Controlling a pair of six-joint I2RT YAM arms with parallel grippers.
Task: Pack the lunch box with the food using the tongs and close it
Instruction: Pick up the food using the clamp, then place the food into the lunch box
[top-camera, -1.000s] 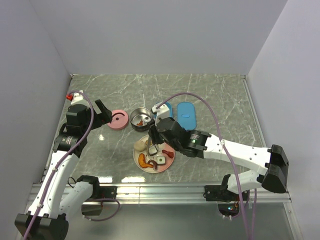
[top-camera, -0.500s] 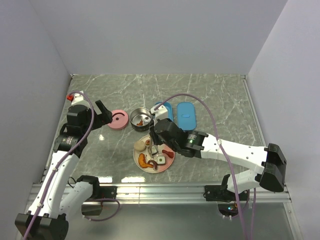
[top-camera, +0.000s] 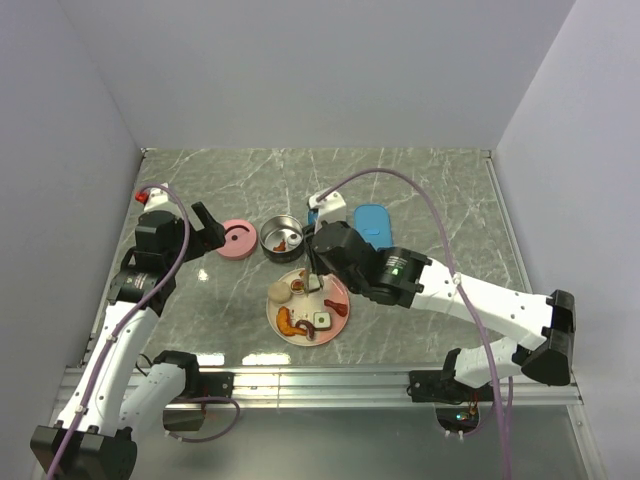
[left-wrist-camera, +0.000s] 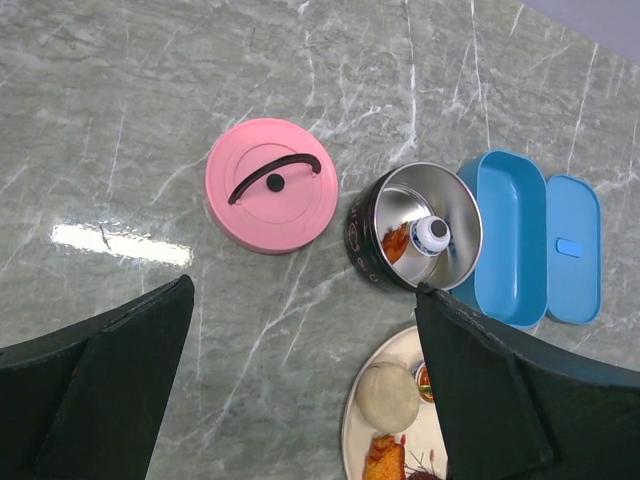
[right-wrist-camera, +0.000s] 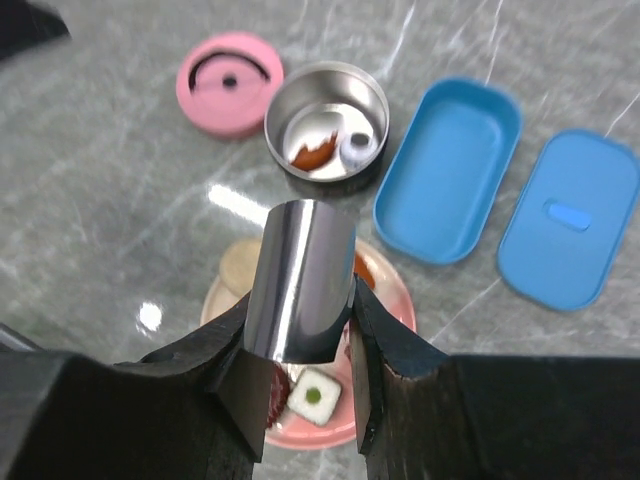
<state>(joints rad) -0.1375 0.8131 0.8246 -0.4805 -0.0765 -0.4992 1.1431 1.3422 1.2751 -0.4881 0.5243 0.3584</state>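
Our right claw (right-wrist-camera: 305, 335) is clamped on the bent end of the one pair of tongs (right-wrist-camera: 300, 270) above the single plate (right-wrist-camera: 312, 432), where we count one bun (left-wrist-camera: 388, 393) and one sushi square (right-wrist-camera: 312, 395); other food lies there too. Our left claw (left-wrist-camera: 300, 390) hangs with jaws wide apart, holding nothing, over the tabletop (left-wrist-camera: 150, 100). Beyond lie one pink lid (left-wrist-camera: 272, 185), one steel bowl (left-wrist-camera: 365, 240) holding one shrimp (left-wrist-camera: 397, 238) and one white piece (left-wrist-camera: 432, 232), then one blue box (left-wrist-camera: 510, 240) touching the bowl, with one blue lid (left-wrist-camera: 572, 250) just beside it.
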